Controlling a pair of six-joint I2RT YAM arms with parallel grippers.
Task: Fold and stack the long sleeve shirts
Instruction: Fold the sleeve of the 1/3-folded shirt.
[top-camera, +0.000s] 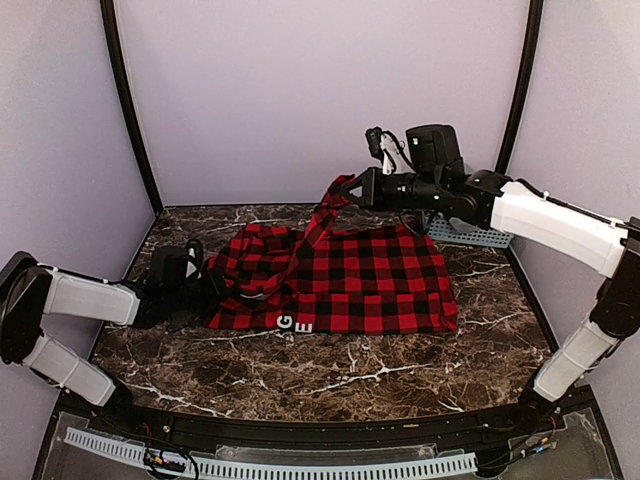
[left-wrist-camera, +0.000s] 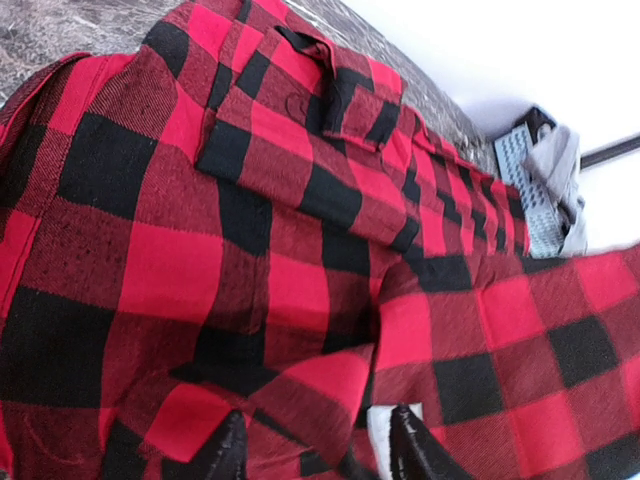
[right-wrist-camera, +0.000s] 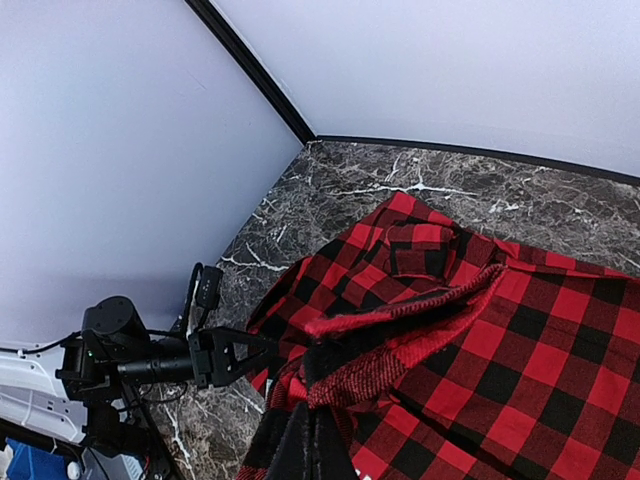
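A red-and-black shirt lies spread out in the middle of the dark marble worktop. White letters show on its near edge, at about 7 o'clock.

The right tool is up in the air over the far edge of the shirt, at about 12 o'clock. It is pinched tight on a sleeve. The sleeve hangs from it in a long strip down to the rest of the shirt. In the right wrist view the cloth is bunched up right at the tool's tips.

The left tool is low down at the shirt's left side, at 9 o'clock. In the left wrist view its two fingers stand wide apart, with checked cloth showing between them. I cannot tell if they touch the cloth.

A pale blue basket sits at the back, at about 2 o'clock from the shirt, partly behind the right arm. In the left wrist view a grey shirt lies in that basket.
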